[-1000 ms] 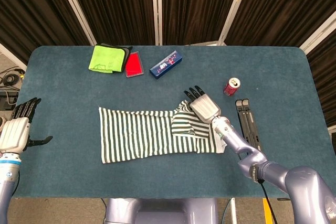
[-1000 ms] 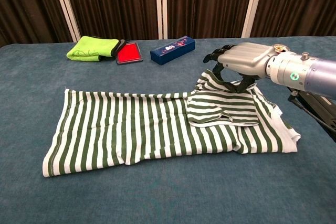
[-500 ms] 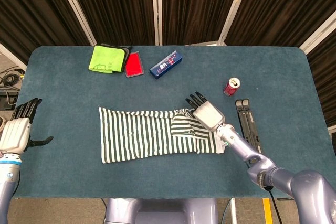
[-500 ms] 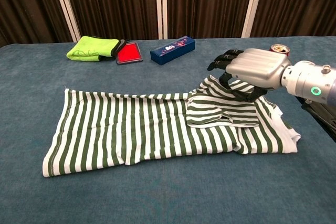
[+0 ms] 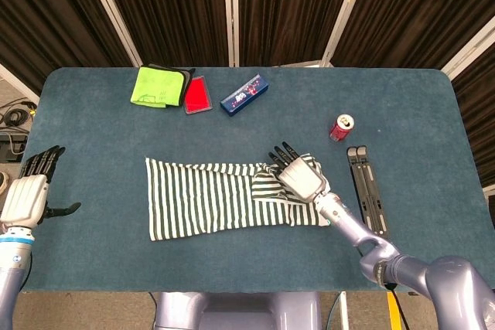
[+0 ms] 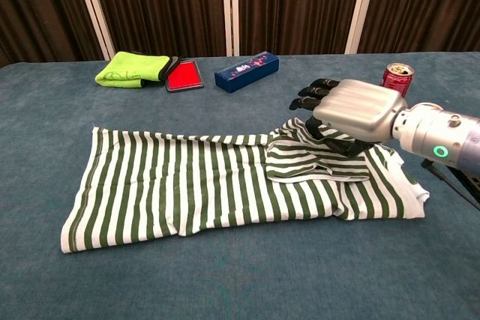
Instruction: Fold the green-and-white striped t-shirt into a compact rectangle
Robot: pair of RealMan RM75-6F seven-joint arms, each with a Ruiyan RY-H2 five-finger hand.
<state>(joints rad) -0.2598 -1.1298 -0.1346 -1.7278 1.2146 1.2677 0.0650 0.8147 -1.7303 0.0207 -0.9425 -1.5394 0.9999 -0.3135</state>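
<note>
Green-and-white striped t-shirt (image 5: 224, 197) lies flat, spread lengthwise across the middle of the table (image 5: 100, 129), somewhat nearer the front edge. One sleeve is folded inward over the body at the shirt's right end, forming a small striped flap (image 6: 315, 161).

Right hand (image 5: 300, 175) sits palm-down over that folded flap, fingers (image 6: 315, 91) extended and a little apart, pointing toward the back-left. In the chest view the fingertips curl down toward the cloth; cannot tell whether any fabric is pinched beneath the palm. Forearm runs off toward the front-right corner.

Left hand (image 5: 28, 191) hangs off the table's left edge, fingers straight and apart, thumb out sideways, holding nothing.

Along the back edge, left of centre: lime-green cloth (image 5: 160, 86), a red flat case (image 5: 199, 95) just beside it, then a blue box (image 5: 245, 94). Red soda can (image 5: 341, 127) stands upright right of centre; a black folded stand (image 5: 366, 189) lies near the right hand's forearm, apart from the shirt.
</note>
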